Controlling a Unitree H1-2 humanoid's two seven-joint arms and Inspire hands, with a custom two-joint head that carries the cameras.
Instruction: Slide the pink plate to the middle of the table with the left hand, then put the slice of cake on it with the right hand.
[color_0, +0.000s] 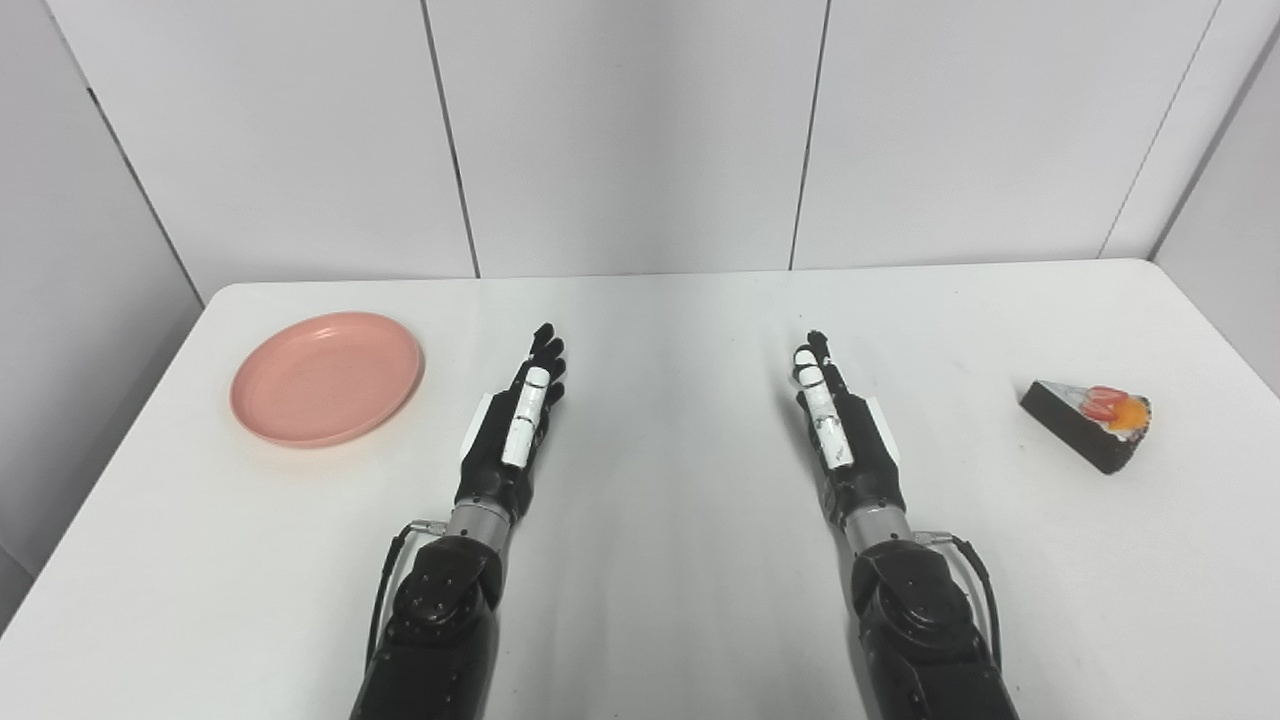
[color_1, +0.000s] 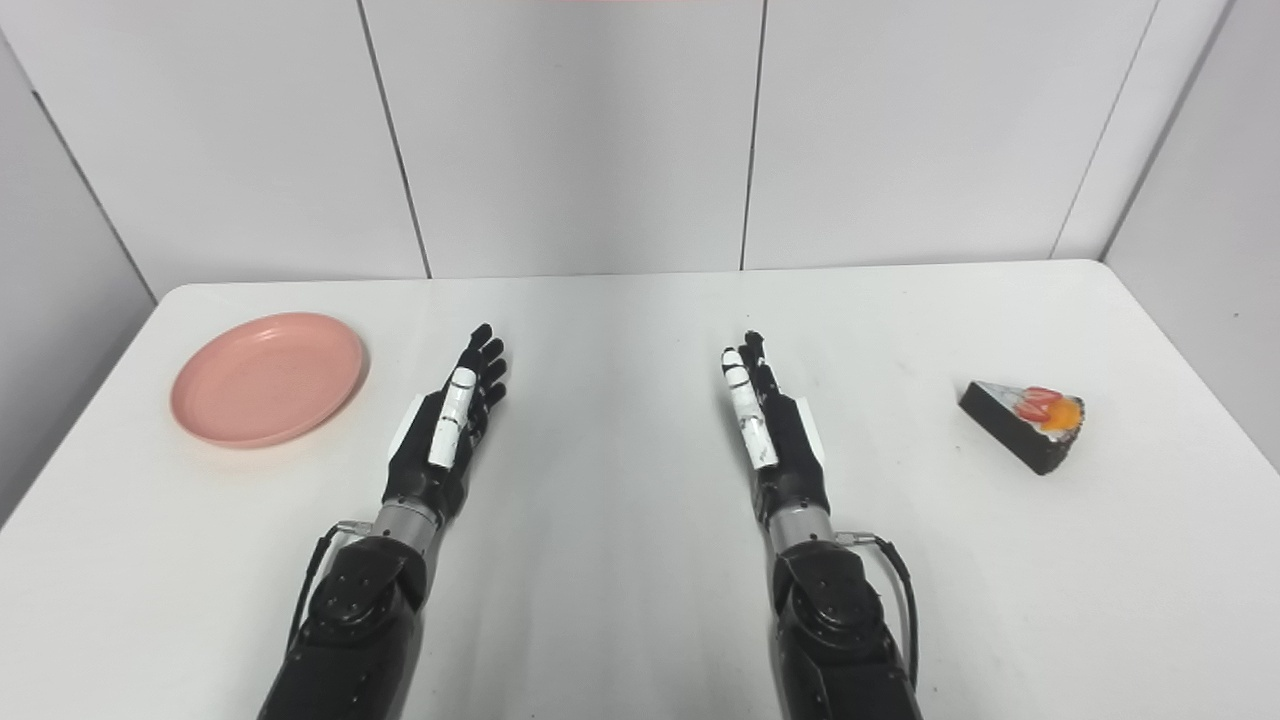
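- Your pink plate (color_0: 328, 377) sits empty near the left edge of the white desk (color_0: 660, 560), toward the far left corner.
- Your left hand (color_0: 518, 415) is over the desk just right of the plate, not touching it, fingers stretched forward and apart, grasping nothing.
- Your right hand (color_0: 838, 415) is over the desk's middle right, well apart from the cake, fingers extended and released, thumb side up.
- The slice of cake (color_0: 1090, 421), dark with red and orange fruit on top, lies near the right edge.
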